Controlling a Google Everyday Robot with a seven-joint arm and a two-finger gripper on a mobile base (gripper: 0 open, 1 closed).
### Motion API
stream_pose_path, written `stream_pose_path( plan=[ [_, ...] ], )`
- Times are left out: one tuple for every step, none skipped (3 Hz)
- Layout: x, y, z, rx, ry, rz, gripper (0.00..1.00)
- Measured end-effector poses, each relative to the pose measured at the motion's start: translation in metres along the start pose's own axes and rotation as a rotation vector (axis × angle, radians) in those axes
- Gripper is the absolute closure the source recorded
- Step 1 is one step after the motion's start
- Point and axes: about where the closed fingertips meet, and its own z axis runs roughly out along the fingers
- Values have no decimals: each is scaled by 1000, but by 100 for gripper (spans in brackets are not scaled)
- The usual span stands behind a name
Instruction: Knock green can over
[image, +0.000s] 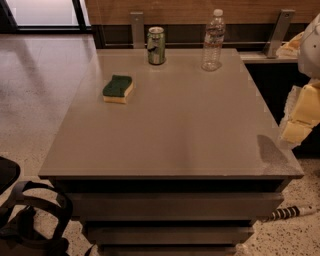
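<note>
The green can (156, 45) stands upright near the far edge of the grey table (175, 130), left of centre. It has a dark green label and a silver top rim. My gripper (296, 131) hangs at the right edge of the view, beside the table's right side and far from the can. It is pale yellow and partly cut off by the frame.
A clear plastic bottle (213, 41) stands upright at the far edge, right of the can. A green-topped yellow sponge (118, 89) lies on the left part of the table. A dark chair (30, 220) sits at the lower left. A striped rod (287, 213) lies on the floor at lower right.
</note>
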Motion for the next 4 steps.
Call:
stream_pose_path(
  plan=[
    [0, 0, 0, 0, 0, 0, 0],
    [-7, -17, 3, 28, -34, 4, 0],
    [-23, -44, 16, 68, -132, 63, 0],
    [-50, -76, 39, 126, -280, 161, 0]
  ],
)
